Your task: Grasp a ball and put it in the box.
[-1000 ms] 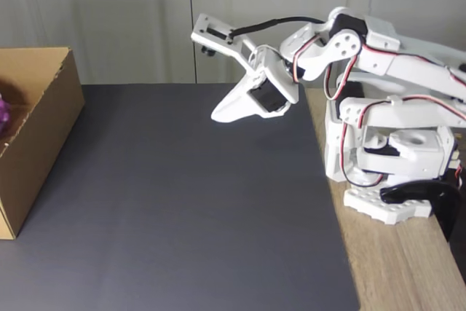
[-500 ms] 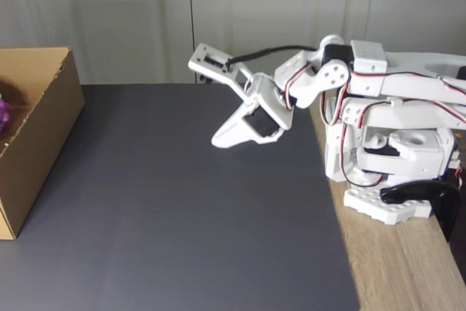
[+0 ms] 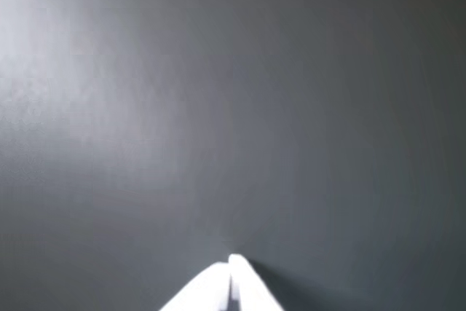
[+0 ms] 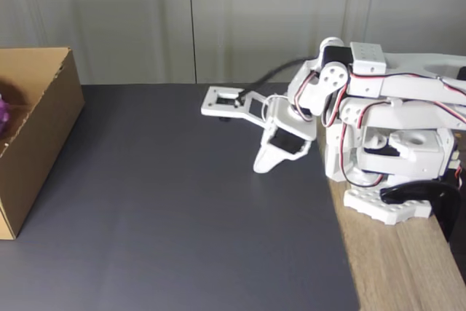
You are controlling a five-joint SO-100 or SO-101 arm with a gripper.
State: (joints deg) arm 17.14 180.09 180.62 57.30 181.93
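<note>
In the wrist view, the gripper (image 3: 231, 261) has its white fingertips pressed together, empty, over the dark grey mat (image 3: 233, 107). In the fixed view, the gripper (image 4: 262, 167) points down near the mat's right edge. The ball (image 4: 4, 113) sits inside the cardboard box (image 4: 44, 121) at the left edge.

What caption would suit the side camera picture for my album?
White arm folded low, shut gripper over dark mat; purple ball in cardboard box.

The box (image 4: 40, 132) runs off the fixed view's left edge. The ball (image 4: 3, 114) shows there only as a purple sliver inside it. The wrist view is blurred.
</note>
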